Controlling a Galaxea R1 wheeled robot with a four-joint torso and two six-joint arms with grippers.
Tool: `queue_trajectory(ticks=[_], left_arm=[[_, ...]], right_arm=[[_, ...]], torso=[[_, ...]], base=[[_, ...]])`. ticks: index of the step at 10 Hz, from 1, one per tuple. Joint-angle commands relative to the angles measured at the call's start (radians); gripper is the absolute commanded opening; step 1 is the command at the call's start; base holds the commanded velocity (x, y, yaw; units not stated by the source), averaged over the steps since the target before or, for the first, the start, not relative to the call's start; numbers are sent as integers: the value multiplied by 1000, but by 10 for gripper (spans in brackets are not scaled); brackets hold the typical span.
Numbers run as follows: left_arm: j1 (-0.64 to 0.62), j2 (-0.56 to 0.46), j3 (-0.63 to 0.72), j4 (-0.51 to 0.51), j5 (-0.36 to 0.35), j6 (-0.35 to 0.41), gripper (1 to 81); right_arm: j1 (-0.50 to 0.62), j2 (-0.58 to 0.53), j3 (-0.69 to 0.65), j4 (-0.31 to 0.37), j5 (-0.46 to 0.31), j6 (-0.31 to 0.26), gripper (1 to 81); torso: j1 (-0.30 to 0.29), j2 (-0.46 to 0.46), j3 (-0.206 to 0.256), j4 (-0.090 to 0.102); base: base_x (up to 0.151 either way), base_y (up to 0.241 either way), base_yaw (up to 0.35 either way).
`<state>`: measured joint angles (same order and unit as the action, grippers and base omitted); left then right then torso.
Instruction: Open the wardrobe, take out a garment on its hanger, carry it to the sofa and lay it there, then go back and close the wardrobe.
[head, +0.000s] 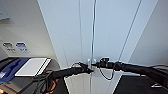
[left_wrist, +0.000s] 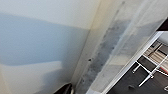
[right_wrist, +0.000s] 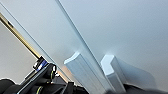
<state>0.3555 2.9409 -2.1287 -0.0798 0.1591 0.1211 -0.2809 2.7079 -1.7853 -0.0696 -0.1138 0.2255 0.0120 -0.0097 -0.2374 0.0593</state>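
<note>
Wardrobe (head: 110, 32): smooth, flat white doors, seen shut.
Handles (right_wrist: 85, 72): small white blocks.
Grippers: left gripper (head: 88, 69) and right gripper (head: 98, 64) are held at the handles; grip cannot be told.

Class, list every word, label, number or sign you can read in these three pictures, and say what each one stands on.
No text can be read.
Two small blue-and-dark signs on the wall left of the wardrobe: too blurred to read.
The wardrobe doors and handles: no markings show.

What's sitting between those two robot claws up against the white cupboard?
In the head view, the wardrobe's pair of small white handles and the seam between its doors lie between the left gripper and right gripper.
</note>
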Motion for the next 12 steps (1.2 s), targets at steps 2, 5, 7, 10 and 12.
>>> queue_trajectory(ticks=[2,5,7,10,12], left_arm=[[-151,-40,390,-12,-43,-3,811],[-123,-95,496,-8,-33,-4,811],[-85,-169,601,0,-27,-3,811],[-34,-314,781,2,-27,-1,811],[-19,-374,860,2,-27,-1,811]], right_arm=[[99,60,115,13,-53,11,811],[93,49,164,1,-64,8,811],[76,39,184,-7,-64,8,811],[71,8,218,-6,-66,3,811],[62,-10,247,-12,-69,1,811]], torso=[[0,0,0,0],[2,1,0,0],[2,1,0,0],[2,1,0,0],[2,1,0,0]], base=[[0,0,0],[0,0,0],[0,0,0],[0,0,0],[0,0,0]])
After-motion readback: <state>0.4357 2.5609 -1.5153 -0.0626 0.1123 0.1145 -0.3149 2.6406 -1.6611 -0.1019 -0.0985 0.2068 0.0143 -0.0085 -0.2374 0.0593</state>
